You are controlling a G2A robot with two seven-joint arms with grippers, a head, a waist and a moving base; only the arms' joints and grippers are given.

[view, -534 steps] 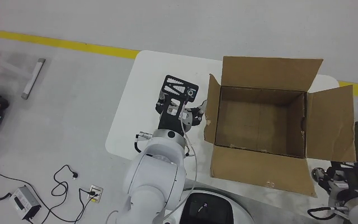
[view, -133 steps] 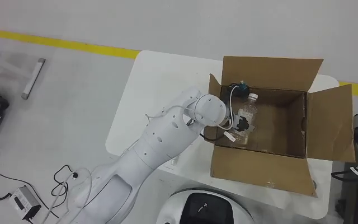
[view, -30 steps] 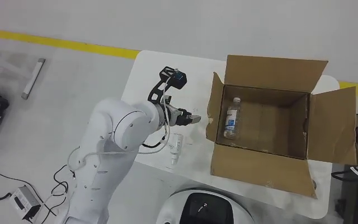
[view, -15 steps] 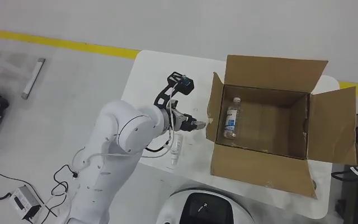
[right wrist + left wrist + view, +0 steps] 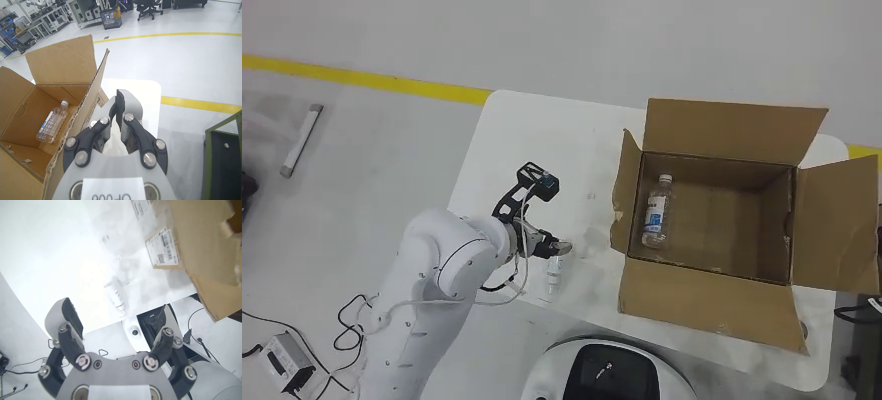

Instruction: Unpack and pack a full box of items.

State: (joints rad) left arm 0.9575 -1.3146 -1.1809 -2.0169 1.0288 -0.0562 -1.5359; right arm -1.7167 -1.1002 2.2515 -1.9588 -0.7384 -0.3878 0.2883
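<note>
Bottle (image 5: 115, 296) lies flat on the table near the box (image 5: 707, 300), so left gripper (image 5: 115, 307) hangs spread over it, probably to pack it; right gripper (image 5: 118, 101) is pressed together, idle.

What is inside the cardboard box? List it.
One plastic bottle lies on its side by a wall of the cardboard box. Other visible floor is bare; the strip beneath the near wall is covered.

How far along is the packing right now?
Done: one water bottle lies in the box. In hand: nothing; the left gripper hangs open near a small white bottle lying on the table. Left: grasp that bottle and box it. The right gripper is shut, empty.
</note>
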